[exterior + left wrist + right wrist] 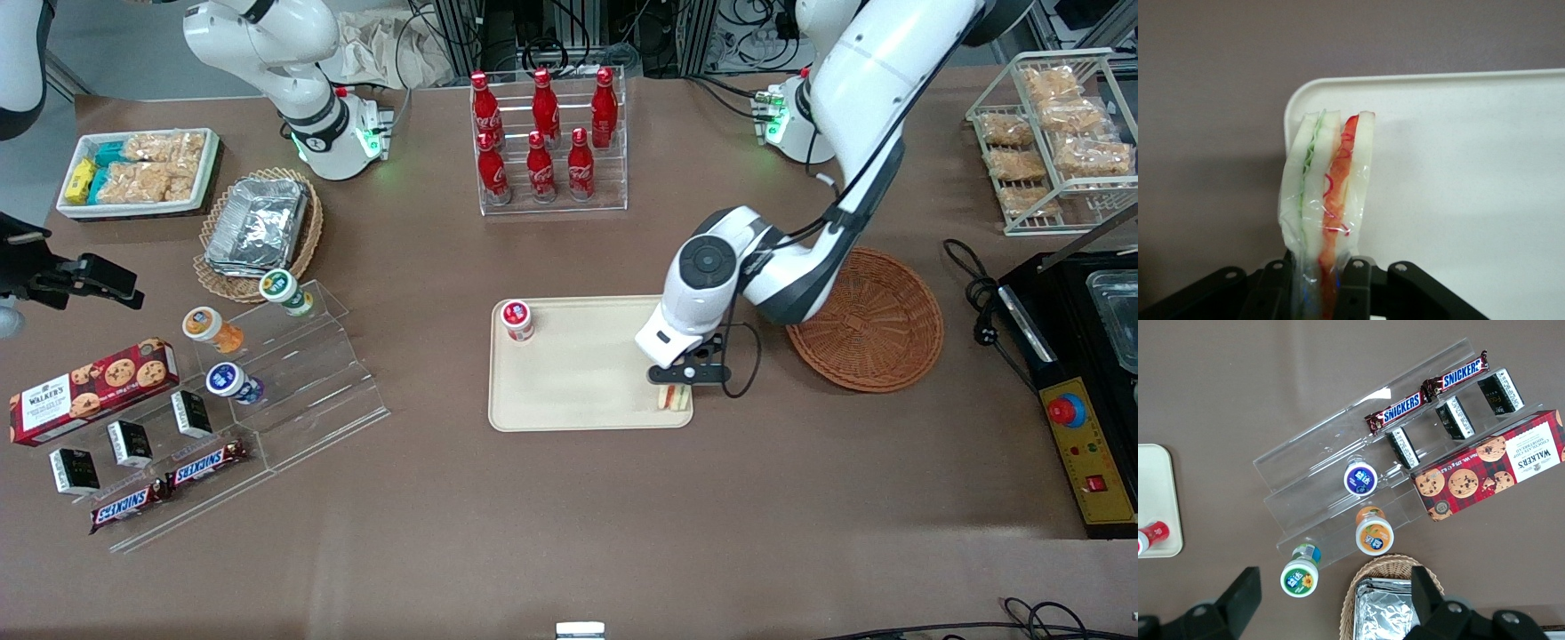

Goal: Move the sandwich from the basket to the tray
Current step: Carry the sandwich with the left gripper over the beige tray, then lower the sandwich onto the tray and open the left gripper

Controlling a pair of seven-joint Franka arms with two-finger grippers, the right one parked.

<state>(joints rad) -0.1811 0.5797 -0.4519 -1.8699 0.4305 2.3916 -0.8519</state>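
The sandwich (674,399), a plastic-wrapped wedge of white bread with red and green filling, is held above the cream-beige tray (578,391), at the tray's corner nearest the front camera on the working arm's side. My left gripper (680,380) is right above it and shut on it. In the left wrist view the fingers (1355,283) pinch the sandwich (1328,187) from both sides over the tray's corner (1458,167). The reddish-brown wicker basket (876,320) stands beside the tray toward the working arm's end and holds nothing.
A red-capped cup (516,320) stands on the tray's farthest corner toward the parked arm. A clear rack of red bottles (547,142) stands farther back. A black appliance with a red button (1080,382) and a wire rack of snacks (1053,138) are at the working arm's end.
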